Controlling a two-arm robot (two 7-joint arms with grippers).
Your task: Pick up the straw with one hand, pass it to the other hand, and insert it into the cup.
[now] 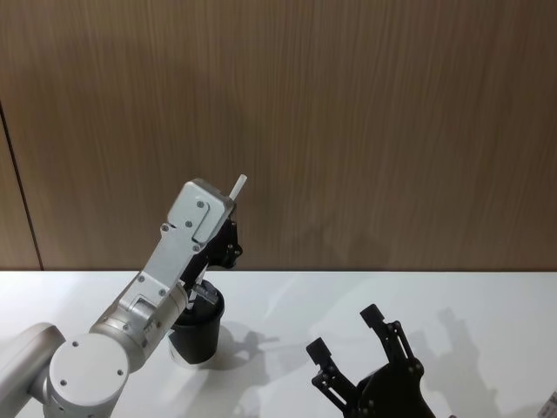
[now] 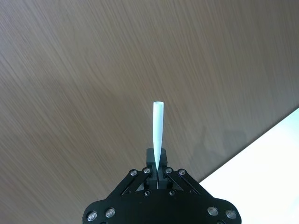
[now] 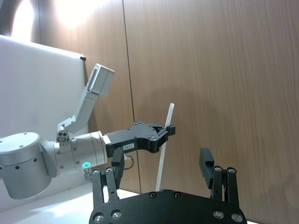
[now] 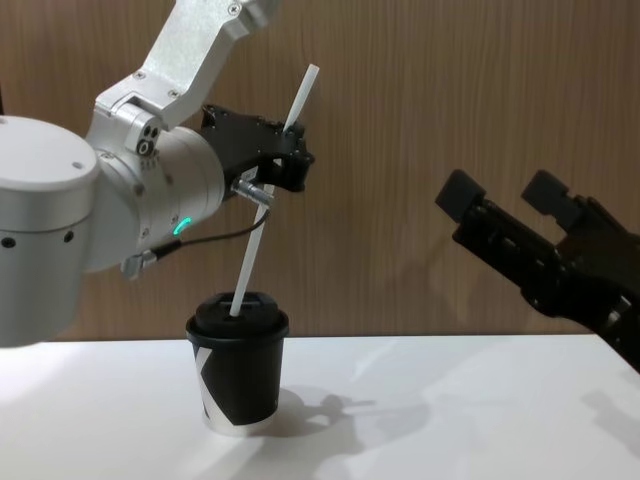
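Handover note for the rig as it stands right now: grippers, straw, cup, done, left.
Left gripper: fingers shut on the straw, held tilted above the cup.
Right gripper: open, empty, off to the right above the table.
Straw: lower tip sits at the cup's lid; how deep it has gone I cannot tell.
Done: pickup and pass, judging by which gripper holds the straw.
Left: push the straw down into the cup, let go, pull the left arm back.
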